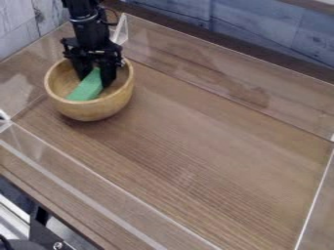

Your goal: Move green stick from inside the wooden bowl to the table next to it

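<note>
Basically: single arm, pick stage, nothing delivered yet.
Gripper [94, 70]: pointing straight down into the bowl, black fingers drawn in around the top end of the green stick; reads as clenched on it, though the actual contact is partly hidden by the fingers.
Green stick [86, 89]: inside the bowl, leaning tilted, lower end toward 7 o'clock on the bowl floor, upper end at about 1 o'clock under the fingers.
Wooden bowl [78, 108]: on the table at roughly 10 o'clock of the view, upright, close to the clear plastic wall [26, 54] on that side.
Table [209, 137]: bare wood grain from 12 through 6 o'clock of the bowl, so plenty of drop room just beside it.
Done: approach and descent into the bowl; grip looks made.
Left: lift the stick clear of the rim, carry it sideways, set it on the table near the bowl, let go.
Progress guess: early, about a third.
Risk: tilted stick could twist in the grip or catch the rim and drag the bowl.
</note>
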`<state>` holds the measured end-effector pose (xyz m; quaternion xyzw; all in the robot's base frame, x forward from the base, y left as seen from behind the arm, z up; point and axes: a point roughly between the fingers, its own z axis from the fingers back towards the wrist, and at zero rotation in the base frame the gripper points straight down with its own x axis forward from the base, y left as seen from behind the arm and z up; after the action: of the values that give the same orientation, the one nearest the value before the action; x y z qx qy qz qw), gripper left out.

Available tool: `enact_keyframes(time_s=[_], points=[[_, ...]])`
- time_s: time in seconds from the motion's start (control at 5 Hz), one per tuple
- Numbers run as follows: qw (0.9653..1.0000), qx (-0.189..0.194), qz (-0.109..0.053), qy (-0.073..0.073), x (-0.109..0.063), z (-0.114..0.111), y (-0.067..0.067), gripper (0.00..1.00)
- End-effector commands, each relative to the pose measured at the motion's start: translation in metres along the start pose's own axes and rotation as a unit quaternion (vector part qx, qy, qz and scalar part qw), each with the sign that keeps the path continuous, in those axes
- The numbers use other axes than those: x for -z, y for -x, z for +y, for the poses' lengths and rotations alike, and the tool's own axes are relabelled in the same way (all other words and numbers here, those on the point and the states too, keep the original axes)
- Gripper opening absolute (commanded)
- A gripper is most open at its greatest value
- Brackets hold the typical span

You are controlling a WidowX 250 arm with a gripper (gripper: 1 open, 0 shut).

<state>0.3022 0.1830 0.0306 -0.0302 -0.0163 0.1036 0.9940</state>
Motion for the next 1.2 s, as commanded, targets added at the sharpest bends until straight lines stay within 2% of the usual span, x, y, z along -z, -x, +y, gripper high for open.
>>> enact_keyframes(time_s=[0.0, 0.2, 0.6, 1.0], points=[[0.9999, -0.013, -0.002, 0.002, 0.002, -0.002, 0.0, 0.0], [0.9996, -0.027, 0.0, 0.005, 0.005, -0.011, 0.0, 0.0], [0.9979, -0.064, 0.001, 0.013, -0.01, -0.01, 0.017, 0.0], [0.997, -0.074, 0.003, 0.023, -0.009, -0.009, 0.018, 0.0]])
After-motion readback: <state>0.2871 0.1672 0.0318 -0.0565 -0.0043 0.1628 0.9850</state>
